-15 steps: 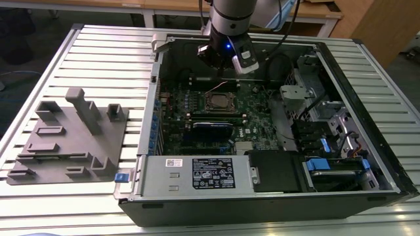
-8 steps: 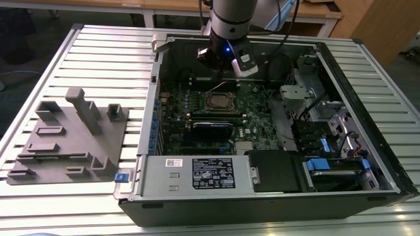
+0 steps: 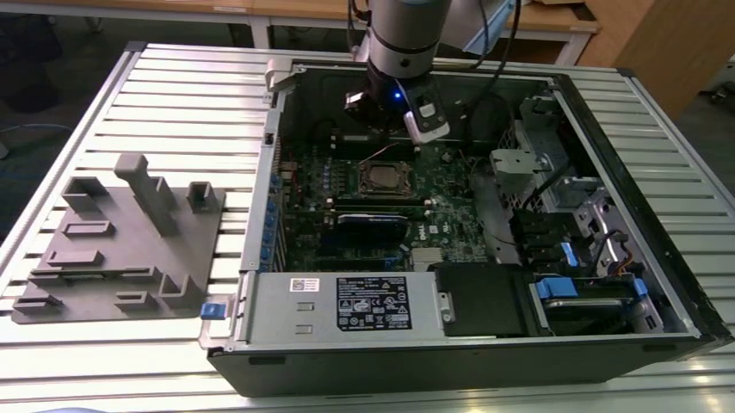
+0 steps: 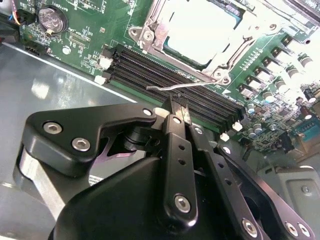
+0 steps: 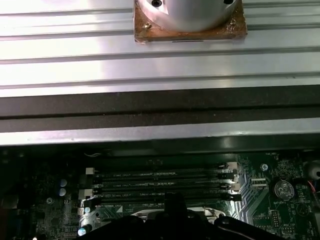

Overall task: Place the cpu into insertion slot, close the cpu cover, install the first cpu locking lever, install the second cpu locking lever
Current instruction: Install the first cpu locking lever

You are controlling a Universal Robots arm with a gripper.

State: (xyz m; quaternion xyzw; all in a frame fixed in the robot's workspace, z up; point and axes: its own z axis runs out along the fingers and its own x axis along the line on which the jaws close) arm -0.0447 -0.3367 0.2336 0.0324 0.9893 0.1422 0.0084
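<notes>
The cpu (image 4: 200, 25) shows its silvery top face, lying in the insertion slot (image 3: 385, 178) on the green motherboard (image 3: 448, 215). The silver cpu cover (image 4: 235, 47) lies down around it as a frame. One thin wire locking lever (image 4: 175, 87) stands free, reaching out over the black memory slots (image 4: 165, 70). My gripper (image 4: 178, 109) hangs just short of that lever with its fingers shut together and nothing between them. In the exterior view the gripper (image 3: 388, 142) is inside the case, just behind the socket. The first wrist view has the gripper (image 5: 175, 210) above the memory slots (image 5: 160, 185).
The open computer case (image 3: 643, 172) lies on a slatted metal table (image 3: 172, 103). A silver labelled power supply box (image 3: 344, 305) fills its near side, and drive bays with blue tabs (image 3: 574, 275) are on the exterior view's right. A grey fixture block (image 3: 120, 241) sits outside on the exterior view's left.
</notes>
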